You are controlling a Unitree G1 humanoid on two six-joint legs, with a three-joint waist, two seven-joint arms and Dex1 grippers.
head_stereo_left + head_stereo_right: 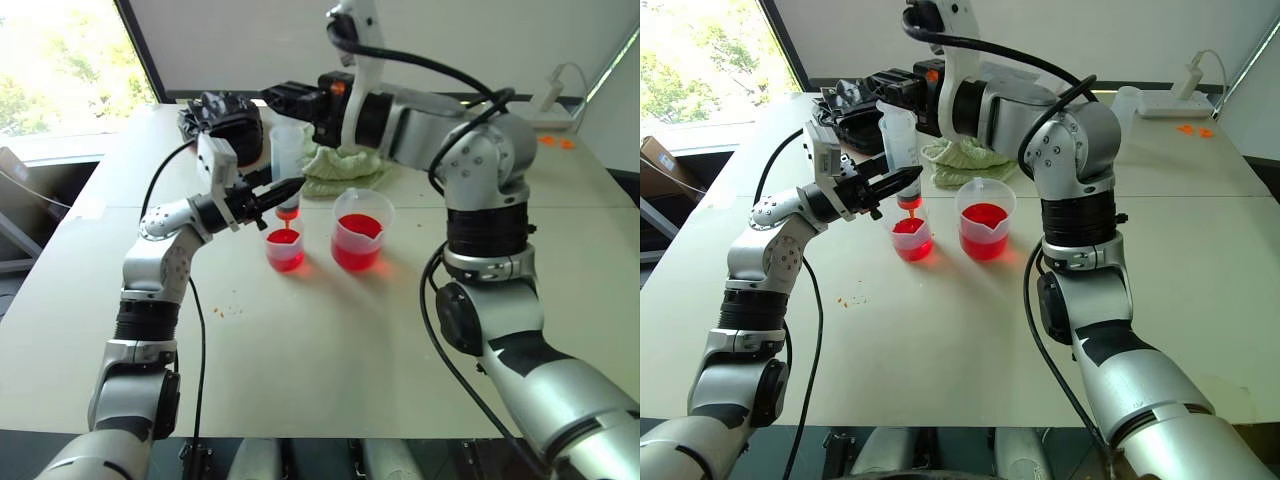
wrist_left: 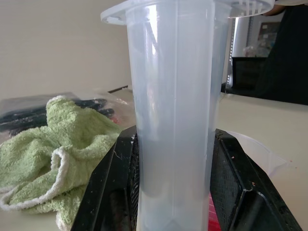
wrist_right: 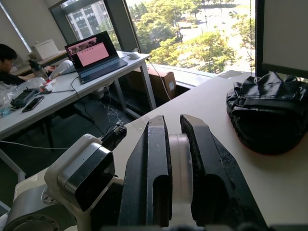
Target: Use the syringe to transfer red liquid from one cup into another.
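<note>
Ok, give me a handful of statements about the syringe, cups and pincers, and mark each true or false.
1. The left pincer is clamped on the syringe barrel. True.
2. The syringe tip is over the larger cup. False: it is over the smaller cup.
3. Both cups hold red liquid. True.
4. The right pincer is open and empty. False: it is shut on the white plunger.
5. The green towel lies behind the cups. True.

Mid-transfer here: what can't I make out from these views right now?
- Syringe tip: small in the eye views, so drips into the smaller cup are unreadable.
- Plunger seal: hidden by the cloudy barrel in the left wrist view.
- Larger cup: mostly blocked by the left gripper.
- Plunger top: covered by the right gripper.
</note>
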